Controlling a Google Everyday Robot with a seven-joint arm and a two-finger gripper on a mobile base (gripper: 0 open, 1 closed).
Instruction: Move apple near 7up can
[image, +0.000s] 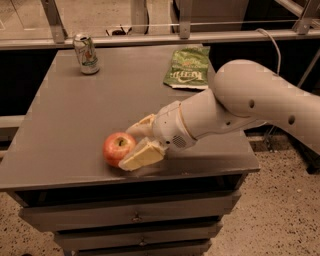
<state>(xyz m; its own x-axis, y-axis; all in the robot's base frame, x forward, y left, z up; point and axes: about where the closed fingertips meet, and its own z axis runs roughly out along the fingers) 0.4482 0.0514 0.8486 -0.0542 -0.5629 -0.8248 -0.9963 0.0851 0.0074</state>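
The red apple (118, 148) with yellowish patches rests on the grey table (90, 110) near its front edge. My gripper (132, 146) reaches in from the right, open, with one cream finger behind the apple and the other in front of it, so the apple sits between them. I cannot tell whether the fingers touch the apple. The 7up can (86, 53), silver-white with green and red markings, stands upright at the table's far left corner, well away from the apple.
A flat green chip bag (187, 68) lies at the back right of the table. A metal rail (150, 37) runs behind the table. Drawers (135, 215) sit below the front edge. My white arm (250, 105) spans the right side.
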